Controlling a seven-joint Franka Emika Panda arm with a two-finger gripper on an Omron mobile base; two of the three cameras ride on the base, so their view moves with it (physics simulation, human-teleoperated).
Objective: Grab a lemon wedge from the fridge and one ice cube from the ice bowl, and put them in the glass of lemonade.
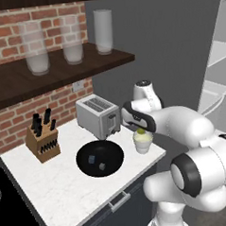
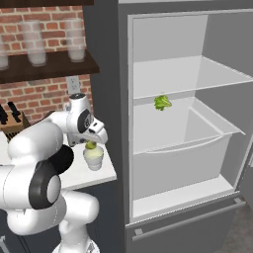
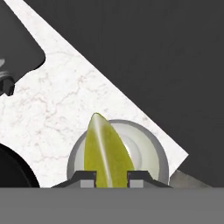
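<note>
My gripper (image 3: 111, 177) is shut on the lemon wedge (image 3: 105, 151), a yellow-green sliver pinched between the two fingertips. It hangs directly over the glass of lemonade (image 3: 153, 151), a short off-white cup near the counter's right corner. From the left base view the lemon wedge (image 1: 141, 130) sits just above the glass of lemonade (image 1: 143, 143). Left of the cup lies the ice bowl (image 1: 80, 158), wide and black, with two ice cubes (image 1: 91, 159) inside. The fridge (image 2: 168, 44) stands open, showing a white inside and pale shelves.
A toaster (image 1: 98, 116) stands behind the bowl, and a knife block (image 1: 42, 138) is at the counter's left. Tall clear glasses (image 1: 72, 41) line the wooden shelf above. A leafy green item (image 2: 162, 102) rests on a fridge shelf. The counter edge (image 1: 158, 155) is close beside the cup.
</note>
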